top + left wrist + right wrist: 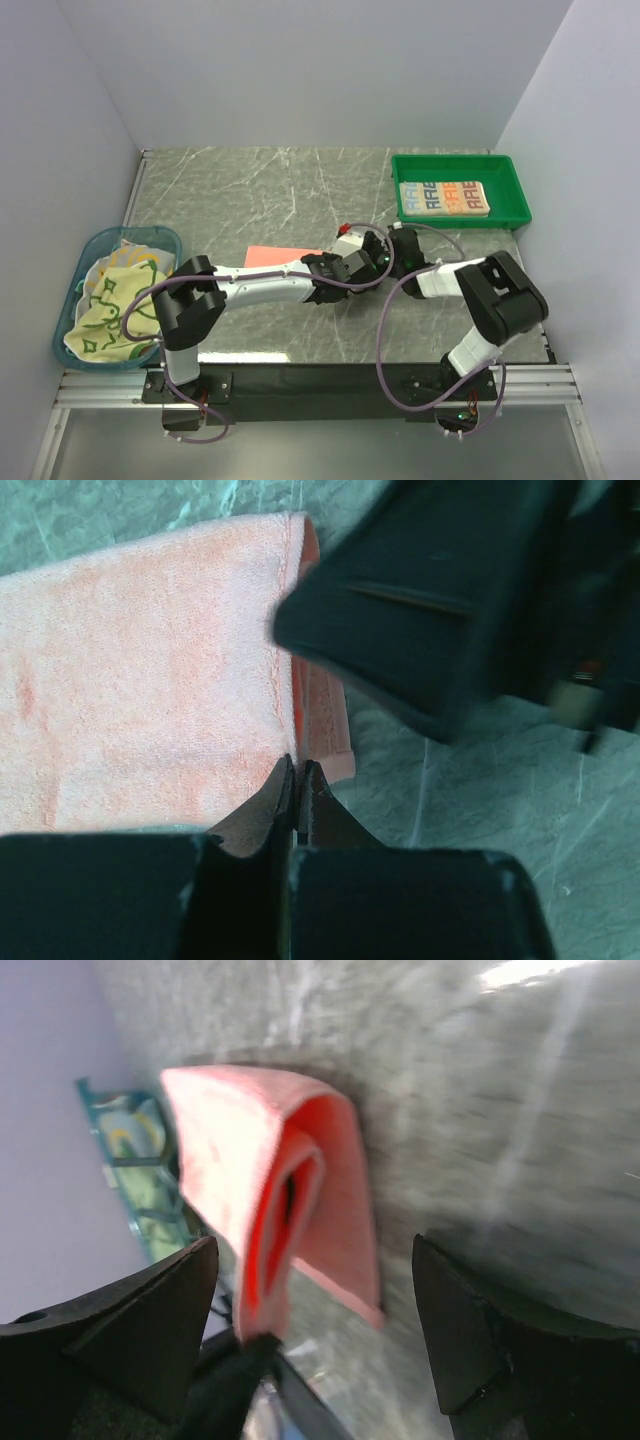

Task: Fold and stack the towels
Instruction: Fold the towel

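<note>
1. Since the grey marble surface [250, 190] looks smooth, the salmon-pink terry towel [140, 670], lying well left of the green plastic tray [455, 160], could slide rather than fold when pulled.
2. That tray holds one folded cream lettered towel [443, 199]; a skewed fold would stack badly on it.
3. The left fingers [297, 785] pinch only the pink towel's thin edge, which may slip free.
4. The right fingers [400, 248], between that towel and the tray, are spread wide around the raised layer and could snag it.

salmon-pink towel [283, 254]: 1 | cream lettered towel [442, 198]: 1 | yellow-green patterned towels [110, 310]: heaped, count unclear | green tray [515, 190]: 1 | blue basket [95, 250]: 1
</note>
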